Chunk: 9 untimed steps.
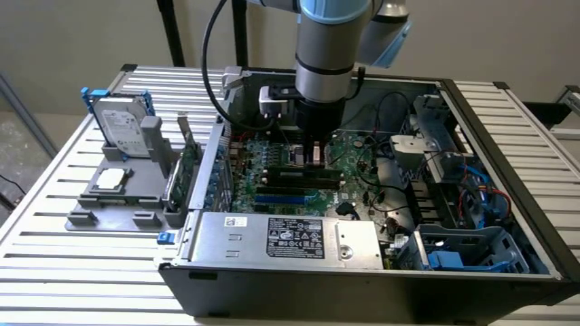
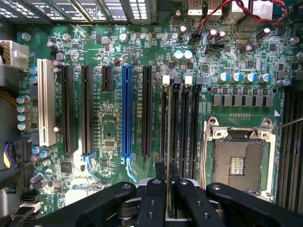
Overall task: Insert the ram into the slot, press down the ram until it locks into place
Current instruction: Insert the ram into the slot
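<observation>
Arm: the gripper (image 1: 314,155) reaches straight down into the open computer case (image 1: 363,285), low over the green motherboard (image 2: 113,142).
Claw: its black fingers (image 2: 154,194) are clamped on the ram (image 2: 168,142), one on each flat side.
Ram: from the wrist it is seen edge-on as a thin line, upright, running along the slot (image 2: 163,118). I can't tell whether it is seated.
Slot: it is the outermost of four parallel black sockets, on the side towards the blue slot (image 2: 126,111).
Beyond the sockets: the CPU socket (image 2: 239,163).
Outside: a hard drive (image 1: 122,125) at the exterior view's left.
</observation>
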Tool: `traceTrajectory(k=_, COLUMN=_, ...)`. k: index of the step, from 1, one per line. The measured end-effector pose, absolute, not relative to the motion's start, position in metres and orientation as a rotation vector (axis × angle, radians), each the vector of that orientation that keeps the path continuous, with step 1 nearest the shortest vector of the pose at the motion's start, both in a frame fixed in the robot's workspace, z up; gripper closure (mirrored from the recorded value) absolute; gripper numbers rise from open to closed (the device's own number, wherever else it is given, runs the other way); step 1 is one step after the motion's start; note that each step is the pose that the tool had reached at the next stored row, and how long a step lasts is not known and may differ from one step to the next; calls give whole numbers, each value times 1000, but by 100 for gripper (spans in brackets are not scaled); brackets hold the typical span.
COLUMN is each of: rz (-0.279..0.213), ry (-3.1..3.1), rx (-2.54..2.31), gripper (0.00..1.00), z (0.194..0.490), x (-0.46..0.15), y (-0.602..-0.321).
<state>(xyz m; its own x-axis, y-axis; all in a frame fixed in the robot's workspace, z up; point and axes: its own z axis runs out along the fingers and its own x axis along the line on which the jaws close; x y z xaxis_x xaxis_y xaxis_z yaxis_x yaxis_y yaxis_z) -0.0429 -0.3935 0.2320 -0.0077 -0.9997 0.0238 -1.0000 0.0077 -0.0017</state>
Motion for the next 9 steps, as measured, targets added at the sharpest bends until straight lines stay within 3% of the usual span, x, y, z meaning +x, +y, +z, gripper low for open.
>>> traceTrajectory(k=9, rz=43, ry=-2212, rx=2195, gripper=86, z=228, x=-43, y=-393)
